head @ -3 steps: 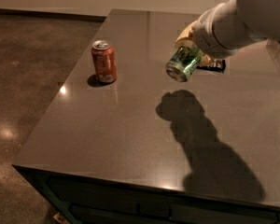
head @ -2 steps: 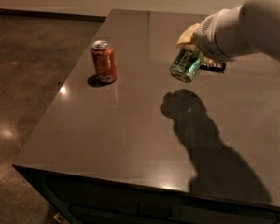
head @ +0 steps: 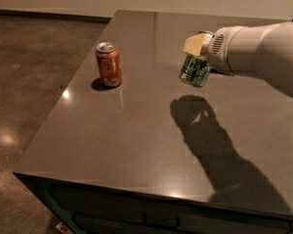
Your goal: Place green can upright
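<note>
The green can (head: 195,71), with a shiny green and silver label, hangs in the air above the dark table (head: 136,130), held nearly upright with a slight tilt. My gripper (head: 199,50) is shut on the can's upper part, coming in from the right on a thick white arm. The can's top rim shows just above the fingers. The can's shadow falls on the table almost straight below it.
An orange-red soda can (head: 109,64) stands upright on the table's left part, well left of the gripper. The table's left and front edges drop to a brown polished floor (head: 24,82). A dark flat object lies behind the arm, mostly hidden.
The held green can has swung from tilted, bottom end toward the camera, to nearly upright. The arm has turned. The orange-red can has not moved.
</note>
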### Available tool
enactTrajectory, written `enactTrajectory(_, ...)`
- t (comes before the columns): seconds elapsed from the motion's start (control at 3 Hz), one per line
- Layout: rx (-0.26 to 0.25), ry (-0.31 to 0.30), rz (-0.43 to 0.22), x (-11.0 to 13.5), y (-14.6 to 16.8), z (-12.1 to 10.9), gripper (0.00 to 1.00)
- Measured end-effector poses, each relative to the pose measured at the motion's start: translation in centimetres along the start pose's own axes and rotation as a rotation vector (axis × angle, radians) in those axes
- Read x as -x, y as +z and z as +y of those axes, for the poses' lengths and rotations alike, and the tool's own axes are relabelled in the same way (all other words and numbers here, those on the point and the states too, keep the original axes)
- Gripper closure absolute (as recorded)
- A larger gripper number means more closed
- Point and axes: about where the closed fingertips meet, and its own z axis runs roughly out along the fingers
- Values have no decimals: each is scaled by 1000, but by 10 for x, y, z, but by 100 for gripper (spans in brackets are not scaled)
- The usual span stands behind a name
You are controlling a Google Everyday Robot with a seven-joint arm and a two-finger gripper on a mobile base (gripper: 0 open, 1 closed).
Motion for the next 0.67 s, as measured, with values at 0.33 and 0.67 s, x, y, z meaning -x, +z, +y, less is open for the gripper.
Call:
enactTrajectory(0.33,-69,-108,87,2,1,-9,100)
enactTrajectory(0.67,-114,-224,182,2,3,-19,100)
